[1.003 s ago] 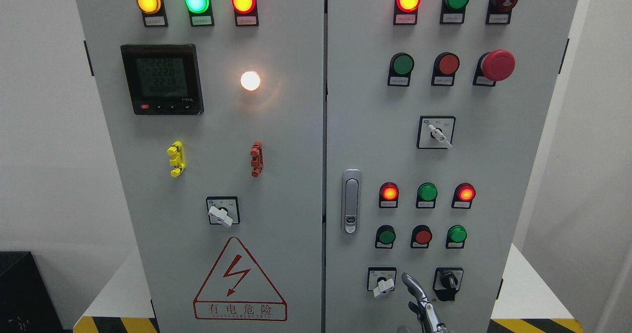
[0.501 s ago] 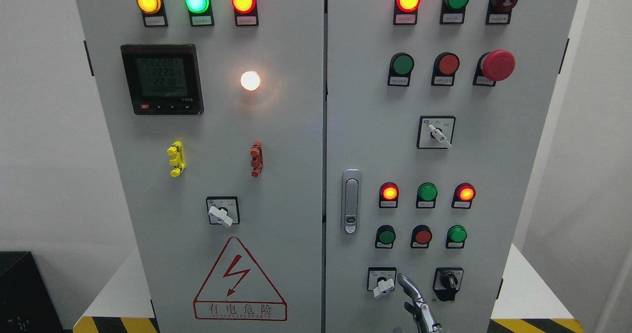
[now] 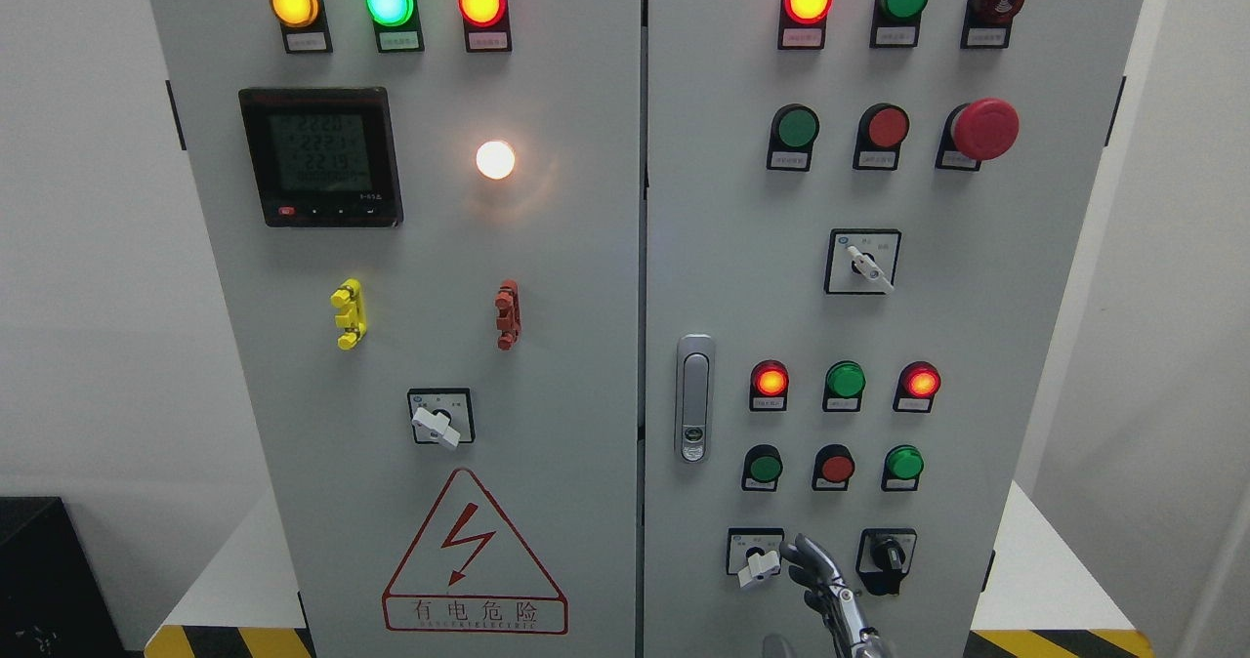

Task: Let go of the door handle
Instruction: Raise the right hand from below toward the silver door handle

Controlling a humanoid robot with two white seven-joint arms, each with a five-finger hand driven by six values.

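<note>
The silver door handle (image 3: 694,397) sits upright on the left edge of the cabinet's right door (image 3: 977,307), flush with the panel. My right hand (image 3: 820,580) comes up from the bottom edge, right of the middle. Its metal fingers (image 3: 812,558) are relaxed and hold nothing. The hand is well below and to the right of the handle, apart from it, in front of the bottom row of switches, close to the white rotary switch (image 3: 757,567). My left arm is out of view.
The two doors carry lit indicator lamps, push buttons, a red emergency stop (image 3: 984,129), a black rotary switch (image 3: 887,555), a meter display (image 3: 320,155) and a red warning triangle (image 3: 474,555). The cabinet stands on a white base with yellow-black stripes (image 3: 1064,641).
My right hand has shifted slightly left and its fingers have fanned out a little near the white rotary switch. The door handle has not moved.
</note>
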